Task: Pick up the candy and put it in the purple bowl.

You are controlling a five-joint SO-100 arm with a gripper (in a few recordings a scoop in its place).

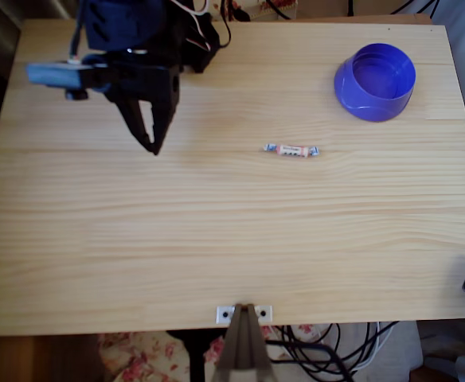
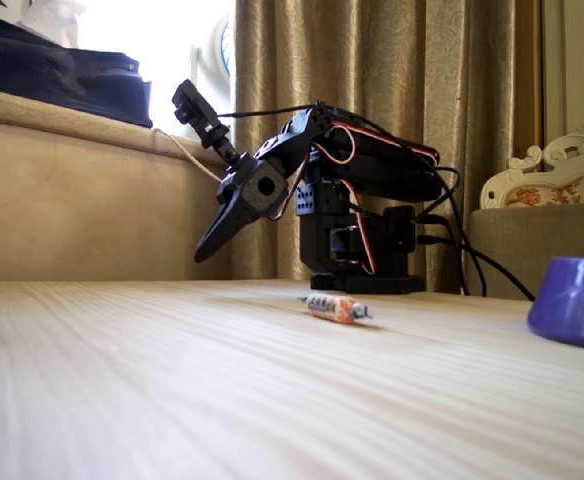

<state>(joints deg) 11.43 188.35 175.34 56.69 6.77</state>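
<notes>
The candy (image 1: 291, 150) lies flat on the wooden table near its middle, a slim wrapped sweet with a pale pink-orange middle and twisted white-and-blue ends; the fixed view has the candy (image 2: 334, 307) in front of the arm's base. The purple bowl (image 1: 376, 81) stands upright at the table's far right, and its side (image 2: 574, 300) shows at the right edge of the fixed view. My black gripper (image 1: 153, 148) hangs above the table well left of the candy, pointing down with its tips together and nothing in it. In the fixed view the gripper (image 2: 205, 254) is tilted downward.
The arm's base (image 2: 357, 235) with its cables sits at the table's far edge. A small white bracket (image 1: 244, 313) is fixed to the near edge. Bare wood (image 1: 216, 231) surrounds the candy on all sides.
</notes>
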